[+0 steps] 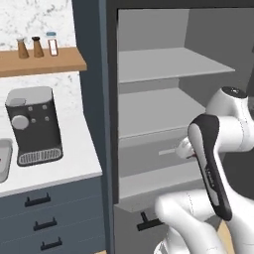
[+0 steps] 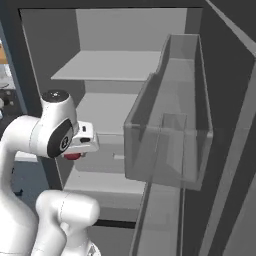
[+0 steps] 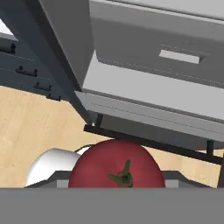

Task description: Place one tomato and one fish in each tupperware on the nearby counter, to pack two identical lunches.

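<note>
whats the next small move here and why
Probably back the gripper out of the open fridge and swing left toward the counter: a tomato already sits between its jaws, and the lunch trays are not in the fridge.

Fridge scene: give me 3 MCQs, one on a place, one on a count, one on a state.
1. Where is the tomato?
A. on the counter
B. between the gripper fingers
C. on the top fridge shelf

2. How many bottles stand on the wooden shelf?
A. three
B. one
C. five

3. What state is the fridge door in?
A. shut
B. open
C. removed

Answers:
1 B: in the hand view the red fruit sits right at the hand, and red shows under the hand in the right base view.
2 A: two brown and one clear in the left base view.
3 B: it swings out, its clear bin facing the shelves.
</note>
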